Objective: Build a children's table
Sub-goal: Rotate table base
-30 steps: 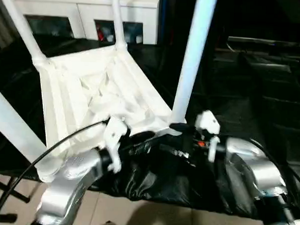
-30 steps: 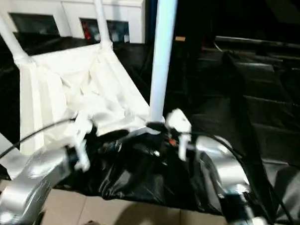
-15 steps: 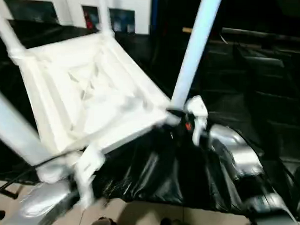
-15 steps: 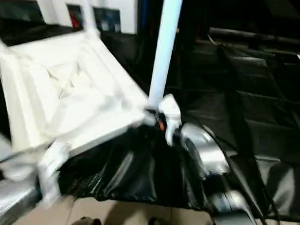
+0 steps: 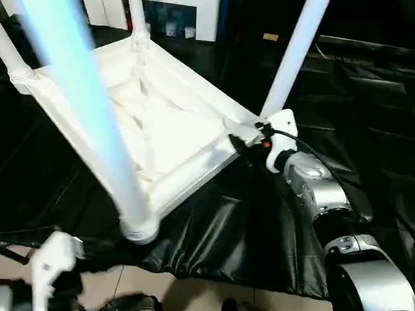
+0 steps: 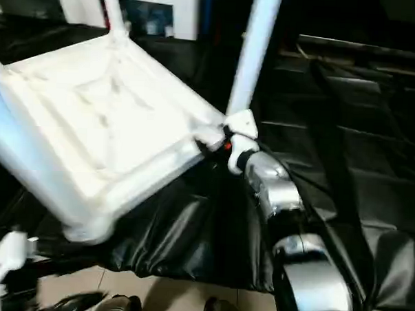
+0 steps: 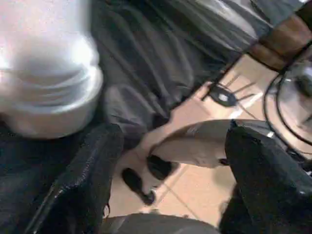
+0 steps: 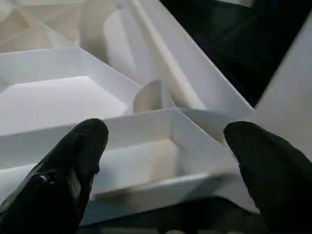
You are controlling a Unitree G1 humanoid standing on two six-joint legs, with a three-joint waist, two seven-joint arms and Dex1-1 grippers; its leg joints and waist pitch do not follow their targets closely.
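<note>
No lettering, label, brand mark or number can be read anywhere — neither on the white plastic parts nor on the black sheeting or the robot's arms — nothing legible.

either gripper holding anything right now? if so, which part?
Yes, the tabletop's corner by a leg. The left gripper is open over the floor, beside a table leg's socket. The right gripper holds that corner, its fingers apart.

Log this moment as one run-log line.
stage: legs fitted, tabletop upside down on black sheet | left gripper: open, off table, over floor | right gripper: holding ribbed corner by leg
</note>
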